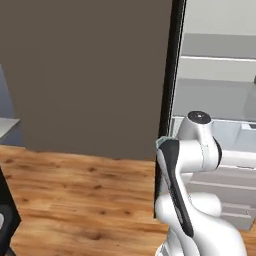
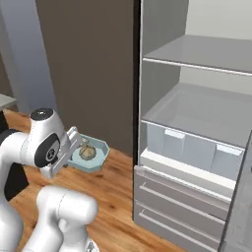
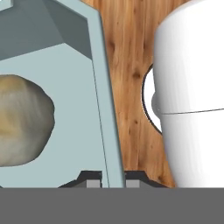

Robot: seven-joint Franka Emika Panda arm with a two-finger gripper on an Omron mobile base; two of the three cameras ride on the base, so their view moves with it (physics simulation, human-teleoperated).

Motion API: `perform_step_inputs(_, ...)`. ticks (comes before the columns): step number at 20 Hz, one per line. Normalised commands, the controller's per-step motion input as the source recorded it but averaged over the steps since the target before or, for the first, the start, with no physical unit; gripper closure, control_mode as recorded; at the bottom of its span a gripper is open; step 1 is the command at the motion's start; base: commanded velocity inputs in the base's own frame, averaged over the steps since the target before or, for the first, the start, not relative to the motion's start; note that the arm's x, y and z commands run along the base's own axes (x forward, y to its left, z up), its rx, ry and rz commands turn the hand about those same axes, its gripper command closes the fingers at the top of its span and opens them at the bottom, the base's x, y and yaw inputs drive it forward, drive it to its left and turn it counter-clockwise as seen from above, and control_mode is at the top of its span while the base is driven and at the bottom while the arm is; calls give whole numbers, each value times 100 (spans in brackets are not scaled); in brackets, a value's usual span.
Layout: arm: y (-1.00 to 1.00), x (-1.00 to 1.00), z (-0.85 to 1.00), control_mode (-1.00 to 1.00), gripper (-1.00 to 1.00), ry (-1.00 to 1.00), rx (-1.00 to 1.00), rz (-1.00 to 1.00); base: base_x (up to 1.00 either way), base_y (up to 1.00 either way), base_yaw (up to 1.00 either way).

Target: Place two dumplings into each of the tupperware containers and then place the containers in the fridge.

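My gripper point(image 3: 113, 179) is shut on the rim of the translucent light blue tupperware container point(image 3: 78, 131), one dark fingertip point(image 3: 92, 180) on each side of its wall. A tan dumpling point(image 3: 22, 120) lies inside. In the right base view the gripper point(image 2: 74, 148) holds this container point(image 2: 98, 156) level above the floor, to the left of the open fridge point(image 2: 197, 113), with a dumpling point(image 2: 86, 151) in it. The fridge's grey-brown door point(image 1: 90, 75) stands open. The clear greyish container is out of view.
The fridge has white glass shelves point(image 2: 206, 51), a pale bin point(image 2: 192, 147) and grey drawers point(image 2: 172, 197) below. A wooden floor point(image 1: 75, 190) lies under the arm. A dark object point(image 1: 6, 215) stands at the left edge.
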Motion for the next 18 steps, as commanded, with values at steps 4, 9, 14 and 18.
perform_step_inputs(4, 0, 0, 0, 100, 100, 0, 0, 0, 49, -28, -33)
perform_step_inputs(9, 0, 0, 0, 100, 100, 0, 0, 0, 56, -43, -27)
perform_step_inputs(14, 0, 0, 0, 100, 100, 0, 0, 0, 41, -52, -18)
perform_step_inputs(18, 0, 0, 0, 100, 100, 0, 0, 0, 26, -56, -13)
